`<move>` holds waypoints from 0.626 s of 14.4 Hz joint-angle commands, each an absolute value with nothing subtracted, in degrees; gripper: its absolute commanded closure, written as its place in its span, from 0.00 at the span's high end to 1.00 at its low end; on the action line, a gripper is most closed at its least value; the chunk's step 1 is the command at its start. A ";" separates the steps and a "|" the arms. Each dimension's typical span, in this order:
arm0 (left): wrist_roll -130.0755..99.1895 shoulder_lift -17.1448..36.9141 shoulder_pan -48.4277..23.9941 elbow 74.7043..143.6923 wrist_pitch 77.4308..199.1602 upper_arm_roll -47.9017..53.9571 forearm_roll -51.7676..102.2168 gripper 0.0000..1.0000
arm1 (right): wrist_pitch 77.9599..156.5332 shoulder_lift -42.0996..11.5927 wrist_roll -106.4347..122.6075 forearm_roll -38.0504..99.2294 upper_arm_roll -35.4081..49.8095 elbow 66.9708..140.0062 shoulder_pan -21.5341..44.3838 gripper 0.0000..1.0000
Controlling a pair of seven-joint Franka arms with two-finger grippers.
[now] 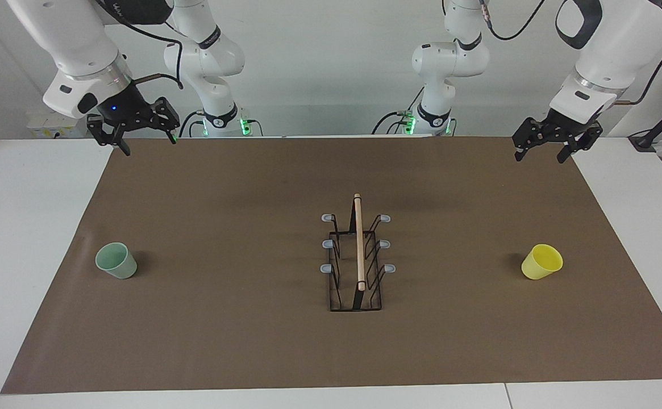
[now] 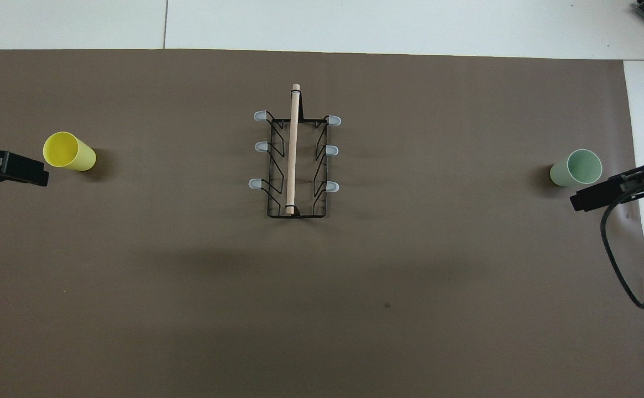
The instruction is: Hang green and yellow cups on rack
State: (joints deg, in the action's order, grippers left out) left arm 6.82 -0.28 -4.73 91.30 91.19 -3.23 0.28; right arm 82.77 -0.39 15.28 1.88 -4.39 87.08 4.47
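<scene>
Claws first: the left claw (image 1: 555, 149) hangs spread and empty over the mat at the left arm's end of the desk. The right claw (image 1: 133, 135) hangs the same way, fingers apart and holding nothing, over the mat at the right arm's end. Neither touches anything; both arms look to be waiting at rest.

Outward from the left claw, the yellow cup (image 1: 542, 261) stands upright on the brown mat (image 1: 240, 341), farther from the robots than the claw, toward the left arm's end. Outward from the right claw, the green cup (image 1: 116, 260) stands upright on the mat toward the right arm's end. Between the two cups, well apart from each, the rack (image 1: 357, 258) stands at the mat's middle, its wooden rod running away from the robots, three grey-tipped pegs on each side, all bare.

By my judgement nothing of the task is done: both cups are yet to be picked up, carried to the rack and hung on pegs.
</scene>
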 commanded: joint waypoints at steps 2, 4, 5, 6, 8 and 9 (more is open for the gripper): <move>7.21 -2.20 -4.13 93.34 91.50 -3.16 0.97 1.00 | 82.53 0.09 15.03 1.85 -6.85 87.54 6.85 1.00; 6.68 -2.20 -4.30 93.51 90.97 -3.16 0.97 1.00 | 82.62 0.09 15.03 1.85 -6.94 87.54 7.03 1.00; 6.42 -2.20 -4.31 93.52 91.05 -3.08 0.97 1.00 | 82.62 0.09 15.03 1.85 -6.94 87.54 6.94 1.00; 6.33 -2.28 -4.39 93.43 91.14 -3.16 0.97 1.00 | 82.62 0.09 15.03 1.85 -6.94 87.54 6.94 1.00; 6.42 -2.20 -4.39 93.43 92.10 -3.16 0.97 1.00 | 82.62 0.18 15.12 1.85 -6.94 87.54 6.86 1.00; 6.50 -2.11 -4.31 93.43 92.28 -3.16 0.97 1.00 | 82.62 0.18 15.12 1.85 -6.94 87.54 6.86 1.00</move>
